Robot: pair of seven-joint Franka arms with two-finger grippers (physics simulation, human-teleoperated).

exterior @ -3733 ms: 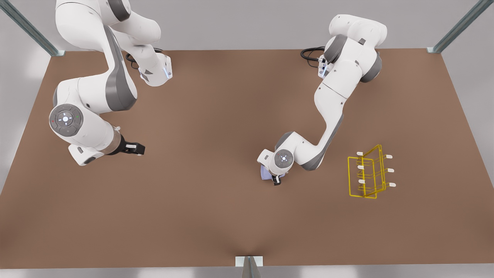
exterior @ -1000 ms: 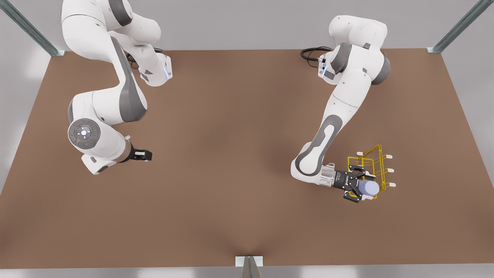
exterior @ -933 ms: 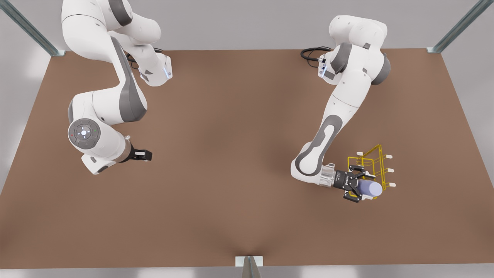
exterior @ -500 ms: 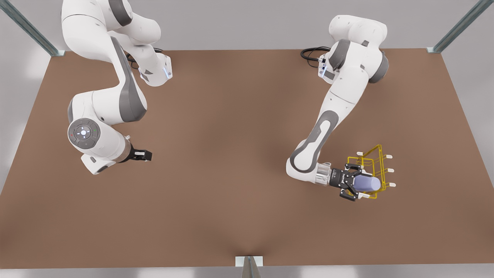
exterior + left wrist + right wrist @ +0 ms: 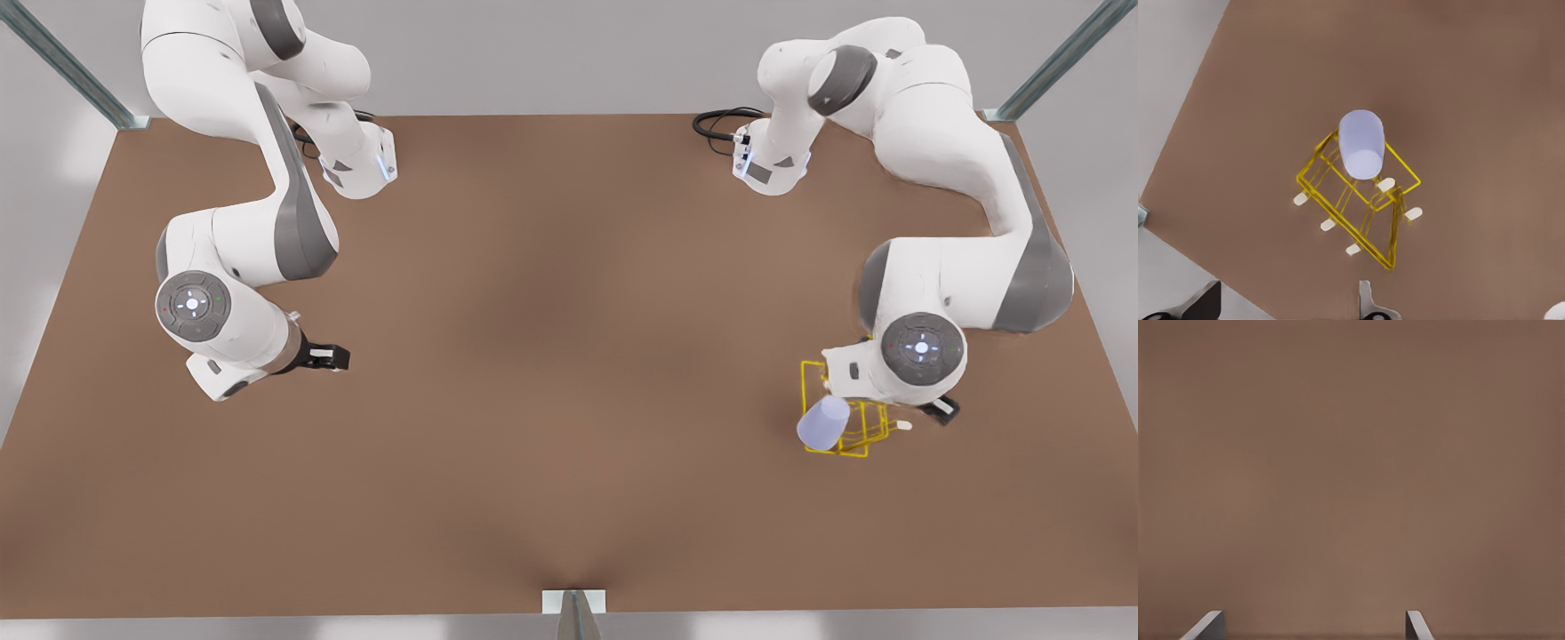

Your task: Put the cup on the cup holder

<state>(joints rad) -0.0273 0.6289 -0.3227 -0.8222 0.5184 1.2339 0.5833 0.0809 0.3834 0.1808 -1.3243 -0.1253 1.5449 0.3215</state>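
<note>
Cup hangs tilted on the cup holder, on the side toward the front view's left, its closed base facing the left wrist camera and no gripper touching it. White-tipped pegs jut from the yellow wire frame, which stands on the brown table. Left gripper hovers above the rack, fingers spread wide and empty. Right gripper, on the waiting arm at the front view's left, sits well apart from the rack over bare table, its fingers parted and holding nothing.
</note>
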